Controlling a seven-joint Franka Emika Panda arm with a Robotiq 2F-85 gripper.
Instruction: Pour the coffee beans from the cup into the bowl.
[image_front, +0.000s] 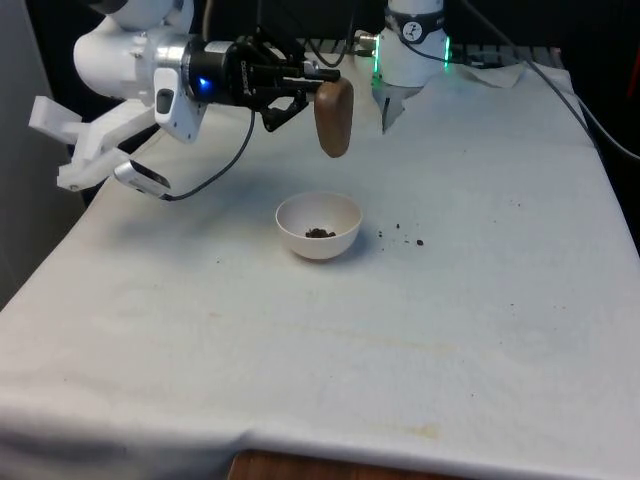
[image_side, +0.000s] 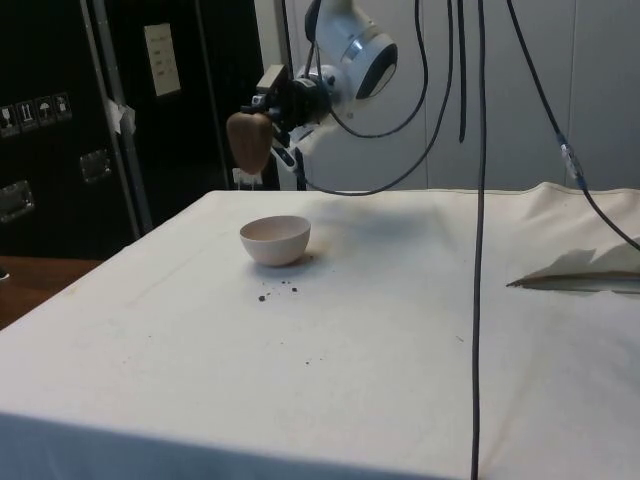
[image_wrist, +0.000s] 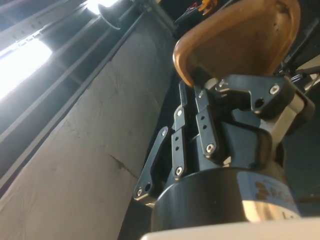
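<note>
Brown cup (image_front: 334, 117) hangs upended above the white bowl (image_front: 318, 226), our jaws pinching its rim so beans (image_front: 320, 233) drop in; some beans (image_front: 405, 238) lie on the worktop (image_front: 480, 300).

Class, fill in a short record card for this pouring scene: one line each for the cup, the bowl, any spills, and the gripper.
cup: brown, held in the air above the bowl, tipped over
bowl: white, on the cloth, a few beans inside
spills: some beans on the cloth beside the bowl
gripper: fingers shut on the cup
</note>
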